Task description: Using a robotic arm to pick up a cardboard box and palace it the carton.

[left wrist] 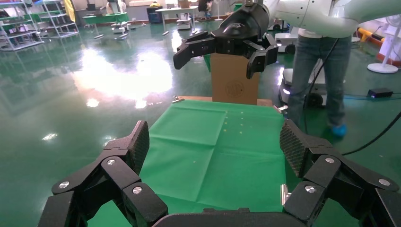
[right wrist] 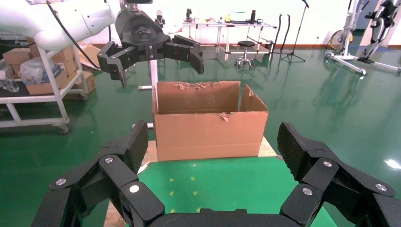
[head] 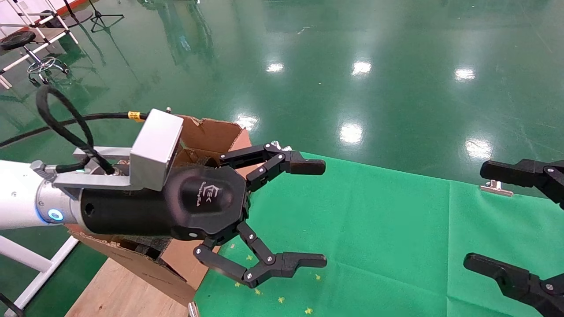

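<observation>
Here the left gripper fills the left half of the head view, on a white arm with a grey camera block on the wrist. Its two black fingers are spread wide, one ending in the middle of the frame and the other lower down, and they hold nothing. It hangs over the near left part of the green cloth, just in front of the carton.

The carton is mostly hidden behind this arm in the head view; only its torn upper flap and a lower corner can be seen at the left side of the frame. In the right wrist view the carton stands in the middle of the frame, upright, open at the top, with ragged edges, at the end of the cloth on a wooden board.

The right gripper shows only at the right edge of the head view, above the right part of the cloth. Its fingers are also wide apart and empty.

The small cardboard box does not appear in any view, so I cannot tell where it is. Small yellow marks lie on the cloth at the bottom centre of the head view.
</observation>
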Tool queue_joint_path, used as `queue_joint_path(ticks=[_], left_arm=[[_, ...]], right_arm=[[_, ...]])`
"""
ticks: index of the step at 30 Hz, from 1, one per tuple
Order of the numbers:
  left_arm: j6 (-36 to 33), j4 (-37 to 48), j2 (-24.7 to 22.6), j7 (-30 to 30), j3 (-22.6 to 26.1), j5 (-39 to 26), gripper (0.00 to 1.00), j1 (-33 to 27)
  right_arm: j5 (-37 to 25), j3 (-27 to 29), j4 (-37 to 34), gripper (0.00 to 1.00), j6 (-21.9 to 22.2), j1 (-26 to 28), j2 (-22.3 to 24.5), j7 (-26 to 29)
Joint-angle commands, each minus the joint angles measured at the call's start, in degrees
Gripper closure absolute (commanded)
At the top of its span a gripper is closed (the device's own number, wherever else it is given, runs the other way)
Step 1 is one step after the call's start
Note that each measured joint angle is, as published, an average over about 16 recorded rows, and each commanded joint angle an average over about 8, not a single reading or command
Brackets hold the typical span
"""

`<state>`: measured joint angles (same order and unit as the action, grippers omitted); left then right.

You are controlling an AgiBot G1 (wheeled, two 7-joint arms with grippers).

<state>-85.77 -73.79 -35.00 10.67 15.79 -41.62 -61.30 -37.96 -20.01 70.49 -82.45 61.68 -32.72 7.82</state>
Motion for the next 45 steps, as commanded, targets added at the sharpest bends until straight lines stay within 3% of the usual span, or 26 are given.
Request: queue_joint_path(ticks=[1, 45], left_arm=[[0.0, 0.1, 0.0, 0.0, 0.0, 0.0, 0.0, -0.1], [0.1, 0.2, 0.0, 0.1, 0.2, -0.3, 0.0, -0.3]], right_arm=[[0.0, 0.0, 0.0, 0.0, 0.0, 0.0, 0.0, 0.0], [0.0, 0.0, 0.0, 0.0, 0.0, 0.0, 0.0, 0.0]])
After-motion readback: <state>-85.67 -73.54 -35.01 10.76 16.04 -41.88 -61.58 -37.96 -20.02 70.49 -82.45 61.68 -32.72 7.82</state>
